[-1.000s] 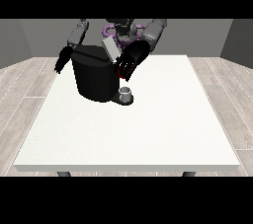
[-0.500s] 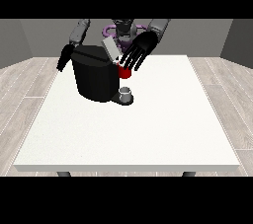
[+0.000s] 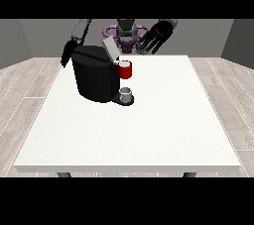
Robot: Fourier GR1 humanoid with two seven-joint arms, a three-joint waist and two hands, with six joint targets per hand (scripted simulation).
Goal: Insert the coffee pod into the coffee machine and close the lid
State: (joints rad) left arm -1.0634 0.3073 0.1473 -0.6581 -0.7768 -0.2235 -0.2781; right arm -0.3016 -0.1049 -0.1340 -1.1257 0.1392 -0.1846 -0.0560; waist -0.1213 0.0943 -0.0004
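Now, look first at the white worktop [image 3: 149, 130], which fills most of your view. Toward its far left part stands the black coffee machine [image 3: 94, 78], a squat dark body with its grey lid [image 3: 110, 50] tilted up and open at the top. On the machine's front, facing your right, you see a red thing at the machine [image 3: 126, 69], cup-shaped, and whether anything lies inside it you cannot tell. Below that, on the machine's dark base plate, sits a small grey thing [image 3: 126, 93], also cup-like; you cannot tell whether it is the pod.

Behind the machine the robot [image 3: 126, 33] stands at the far edge. The hand at the view's right [image 3: 155, 36] is raised above the worktop, well apart from the machine, its fingers spread and straight, holding nothing. The hand at the view's left [image 3: 66, 55] hangs just beside the machine's upper left corner; you cannot tell how its fingers lie.
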